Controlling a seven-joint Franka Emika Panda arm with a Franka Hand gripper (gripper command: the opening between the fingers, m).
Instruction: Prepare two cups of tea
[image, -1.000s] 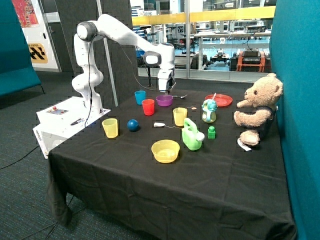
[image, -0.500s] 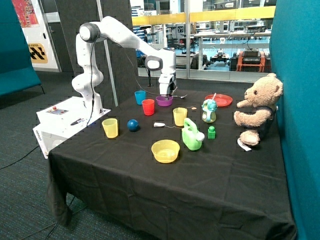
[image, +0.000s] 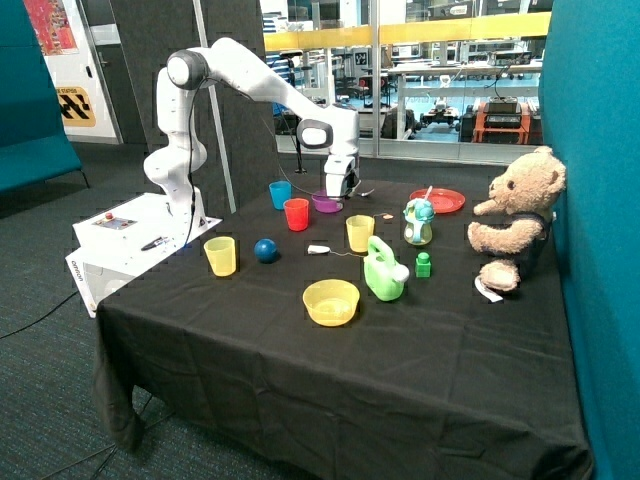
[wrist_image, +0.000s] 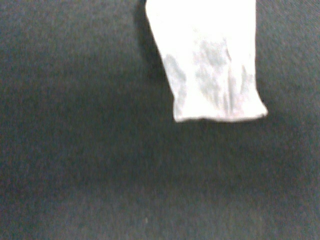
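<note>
Tea bag at the upper right of the wrist view — pale, flat, lying on the black cloth, its lower edge straight and its top cut off by the frame. Gripper sits low at the far side of the table, right by the purple bowl; no part of it shows in the wrist view, so whether it is wide, narrow or holding anything I cannot tell.

Outside view, clock directions taken from the purple bowl: red cup at about 8 o'clock, just beside it; light blue cup at about 10 o'clock, near the red one. Nothing can be seen in either cup from this angle. A second tea bag lies on the cloth at about 6 o'clock — between the blue ball and a yellow cup. Another yellow cup stands beyond the ball, near the table edge. Green teapot and yellow bowl are nearer the front. Red plate sits at 3 o'clock, well apart, teddy bear beyond it.
</note>
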